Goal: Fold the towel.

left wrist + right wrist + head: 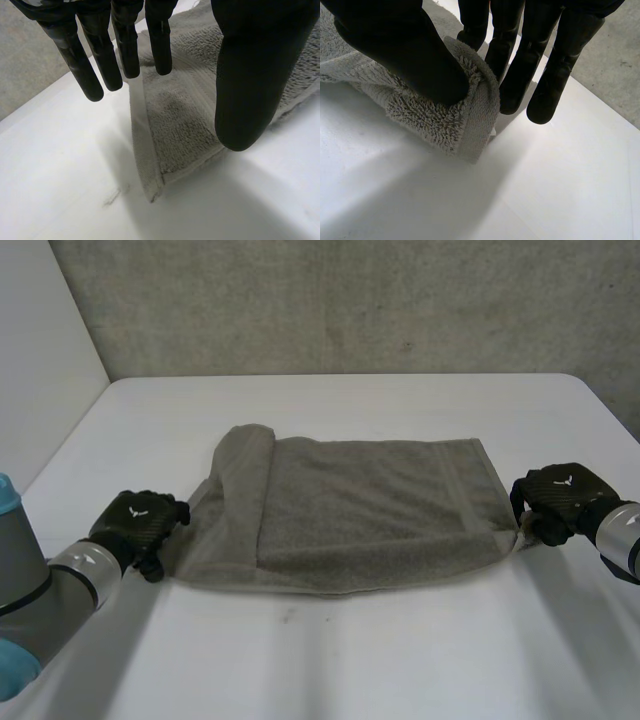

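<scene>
While the grey towel [360, 510] lay spread across the middle of the white table [350, 660], one side strip of it was folded over onto the rest, on the side of the robot's left arm. The left hand [135, 520] sat at the towel's near corner on that side. In its wrist view its fingers [100, 60] hung straight and apart from the thumb [250, 75], with the hemmed corner of the towel [175, 120] lying flat on the table below them, unheld. The right hand [555, 495] was at the opposite near corner. In its wrist view the thumb [405, 50] pressed on top of the towel's lifted edge [445, 115] and the fingers [515, 75] stood just behind it, so the cloth was pinched between them and curled up off the table.
</scene>
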